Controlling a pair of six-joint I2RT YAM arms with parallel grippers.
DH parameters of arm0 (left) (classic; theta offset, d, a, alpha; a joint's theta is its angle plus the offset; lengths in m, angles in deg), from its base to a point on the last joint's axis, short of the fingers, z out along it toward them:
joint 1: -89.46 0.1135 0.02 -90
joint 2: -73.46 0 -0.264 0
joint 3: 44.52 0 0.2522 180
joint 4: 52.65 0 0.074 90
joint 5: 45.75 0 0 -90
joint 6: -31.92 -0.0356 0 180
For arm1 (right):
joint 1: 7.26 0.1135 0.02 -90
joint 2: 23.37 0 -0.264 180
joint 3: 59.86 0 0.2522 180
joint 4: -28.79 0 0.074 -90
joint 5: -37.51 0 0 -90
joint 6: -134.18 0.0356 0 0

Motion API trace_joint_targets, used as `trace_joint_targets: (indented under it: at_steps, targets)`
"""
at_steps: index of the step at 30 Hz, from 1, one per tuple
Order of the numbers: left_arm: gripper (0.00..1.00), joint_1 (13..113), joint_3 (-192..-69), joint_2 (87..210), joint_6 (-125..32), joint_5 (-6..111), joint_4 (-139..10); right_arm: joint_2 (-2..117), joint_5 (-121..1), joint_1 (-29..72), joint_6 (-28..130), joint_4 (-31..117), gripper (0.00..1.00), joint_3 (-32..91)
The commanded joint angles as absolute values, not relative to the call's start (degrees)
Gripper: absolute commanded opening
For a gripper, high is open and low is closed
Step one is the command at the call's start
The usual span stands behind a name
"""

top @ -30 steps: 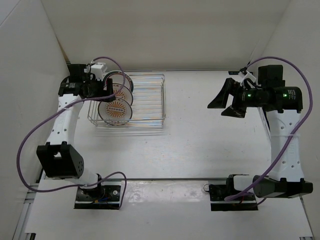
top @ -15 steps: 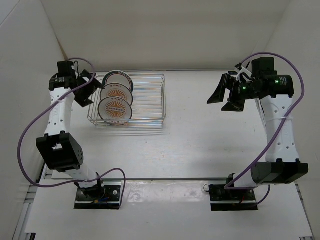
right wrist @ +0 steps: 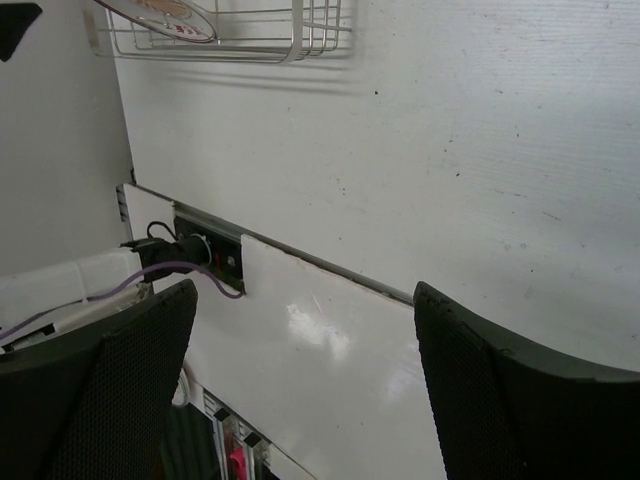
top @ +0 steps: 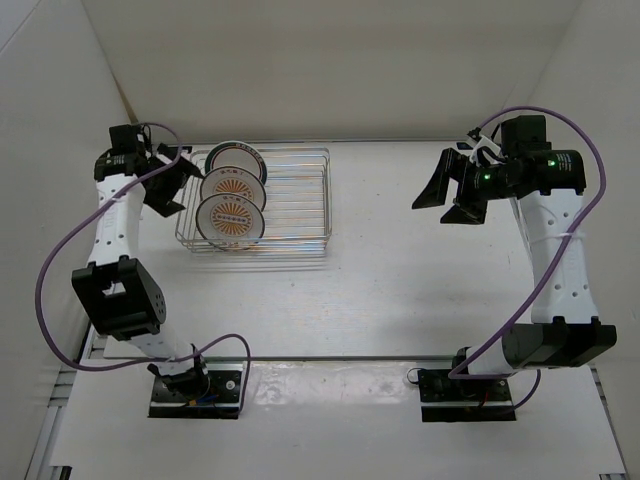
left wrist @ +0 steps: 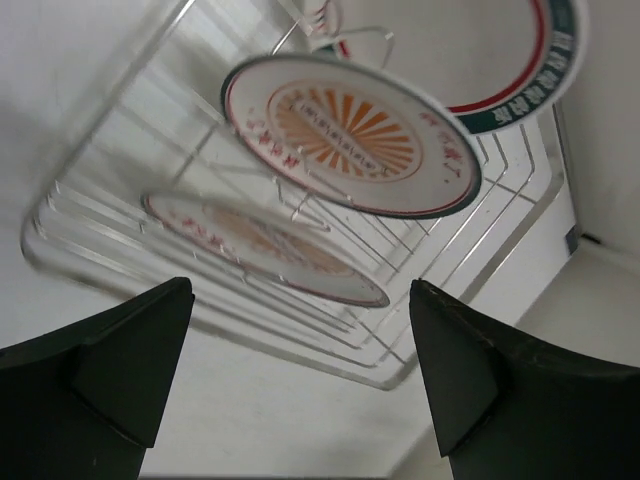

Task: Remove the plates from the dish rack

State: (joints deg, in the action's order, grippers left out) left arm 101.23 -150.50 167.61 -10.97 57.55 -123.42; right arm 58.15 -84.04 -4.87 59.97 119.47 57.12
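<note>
Dish rack (top: 300,205): silver wire, rectangular, low-sided, standing on the white counter (top: 400,290) at the far left. Contents: three plates, all on edge in the zigzag dividers of the rack's left part, one behind another, painted faces turned toward the arms' side. Farthest, the teal-rimmed plate (top: 237,158), white with a dark teal band and a pink-red ring. Behind it toward the near edge, the middle sunburst plate (top: 234,186), then the near sunburst plate (top: 231,219), both white with an orange rayed centre. From overhead the three overlap; whether they touch cannot be told. Left claw (top: 178,182): spread wide, pinching nothing, just beside the rack's left end and level with the plates; its wrist view looks between both dark fingers (left wrist: 110,370) straight at the three plates. Right claw (top: 448,205): spread wide, holding nothing, above the counter's right side, well apart from the rack; its wrist view shows only a corner of the rack and one plate edge at the top.
</note>
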Motion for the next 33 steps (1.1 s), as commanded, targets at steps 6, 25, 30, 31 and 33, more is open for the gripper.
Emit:
trace_joint_targets:
  at_steps: [6, 25, 30, 31, 33]
  targets:
    - [1.00, 98.17, -130.65, 155.48, -73.24, 74.10, -86.60, 57.93, -85.53, -4.71, 59.12, 132.02, 0.90, 56.65]
    - [0.92, 97.89, -121.65, 157.57, -89.19, 81.42, -77.57, 61.09, -88.52, -4.88, 58.94, 132.72, 0.90, 57.17]
    - [0.86, 98.68, -117.96, 156.34, -89.38, 79.50, -77.22, 61.53, -88.61, -5.06, 59.20, 132.37, 0.90, 57.17]
    - [0.83, 99.56, -116.91, 156.34, -88.50, 80.62, -76.70, 61.71, -88.52, -5.06, 59.38, 132.28, 0.90, 57.26]
    - [0.81, 100.18, -116.46, 156.25, -87.88, 83.35, -76.43, 62.14, -88.35, -4.98, 59.38, 132.20, 0.90, 57.53]
